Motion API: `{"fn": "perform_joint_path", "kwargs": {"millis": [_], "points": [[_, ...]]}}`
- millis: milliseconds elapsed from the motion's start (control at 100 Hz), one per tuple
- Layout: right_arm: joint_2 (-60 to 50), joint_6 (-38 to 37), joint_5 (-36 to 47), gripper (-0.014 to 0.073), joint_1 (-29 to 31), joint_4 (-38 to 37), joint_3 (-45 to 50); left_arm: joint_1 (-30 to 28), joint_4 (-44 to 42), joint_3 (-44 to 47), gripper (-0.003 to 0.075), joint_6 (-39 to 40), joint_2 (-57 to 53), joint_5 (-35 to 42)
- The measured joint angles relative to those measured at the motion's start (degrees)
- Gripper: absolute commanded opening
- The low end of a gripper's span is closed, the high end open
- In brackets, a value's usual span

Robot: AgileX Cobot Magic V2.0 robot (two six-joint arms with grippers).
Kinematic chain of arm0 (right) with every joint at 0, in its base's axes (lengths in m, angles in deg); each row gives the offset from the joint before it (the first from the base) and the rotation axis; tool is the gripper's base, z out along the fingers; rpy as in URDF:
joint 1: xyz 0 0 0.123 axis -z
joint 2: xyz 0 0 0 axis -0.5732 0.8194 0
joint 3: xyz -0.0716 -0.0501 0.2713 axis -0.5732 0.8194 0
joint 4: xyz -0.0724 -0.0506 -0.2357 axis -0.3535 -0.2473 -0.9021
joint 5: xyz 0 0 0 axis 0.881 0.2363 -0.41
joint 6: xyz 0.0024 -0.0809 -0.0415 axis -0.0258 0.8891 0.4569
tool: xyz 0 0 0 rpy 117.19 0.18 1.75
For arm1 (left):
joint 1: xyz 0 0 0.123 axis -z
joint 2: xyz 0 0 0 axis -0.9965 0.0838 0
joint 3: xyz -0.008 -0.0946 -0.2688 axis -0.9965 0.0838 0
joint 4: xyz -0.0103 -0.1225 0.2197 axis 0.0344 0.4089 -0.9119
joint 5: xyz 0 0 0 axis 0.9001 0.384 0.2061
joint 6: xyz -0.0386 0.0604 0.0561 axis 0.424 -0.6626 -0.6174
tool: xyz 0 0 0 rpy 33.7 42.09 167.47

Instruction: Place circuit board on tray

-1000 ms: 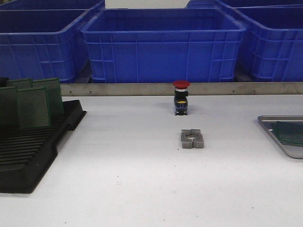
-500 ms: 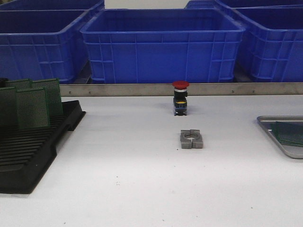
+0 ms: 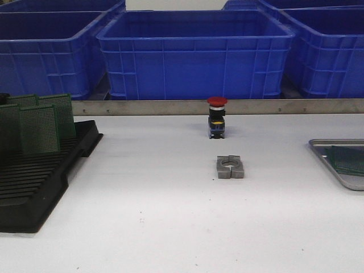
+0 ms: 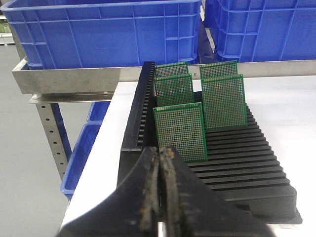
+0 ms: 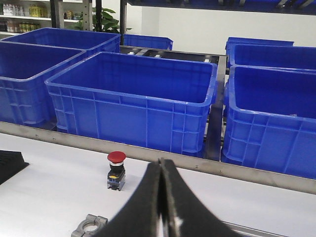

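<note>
Several green circuit boards (image 3: 40,128) stand upright in a black slotted rack (image 3: 34,187) at the left. They also show in the left wrist view (image 4: 180,131), just beyond my left gripper (image 4: 160,153), which is shut and empty. The silver-grey tray (image 3: 341,176) lies at the right edge with one green circuit board (image 3: 348,159) flat in it. My right gripper (image 5: 161,165) is shut and empty; a strip of the tray's rim (image 5: 259,230) shows beside it. Neither gripper is in the front view.
A red-capped push button (image 3: 216,117) and a grey metal clamp block (image 3: 230,167) stand mid-table. Deep blue bins (image 3: 196,54) sit behind a steel rail (image 3: 170,107) at the back. The rack lies close to the table's left edge (image 4: 94,163).
The front view is unchanged, and the tray and its board sit in the same place at the right edge. Nothing on the table has moved.
</note>
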Motion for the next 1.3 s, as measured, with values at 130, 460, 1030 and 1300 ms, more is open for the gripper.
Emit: {"fn": "perform_joint_path", "kwargs": {"millis": [130, 460, 1030, 1300], "points": [[0.0, 0.0, 0.0, -0.006, 0.0, 0.0, 0.0, 0.0, 0.0, 0.0, -0.002, 0.0, 0.0, 0.0], [0.0, 0.11, 0.0, -0.006, 0.0, 0.0, 0.0, 0.0, 0.0, 0.0, -0.002, 0.0, 0.0, -0.12], [0.0, 0.11, 1.1, -0.006, 0.0, 0.0, 0.11, 0.0, 0.0, 0.0, -0.002, 0.0, 0.0, -0.2], [-0.39, -9.71, 7.5, -0.006, 4.05, -16.08, 4.99, 0.0, 0.0, 0.0, -0.002, 0.0, 0.0, -0.2]]}}
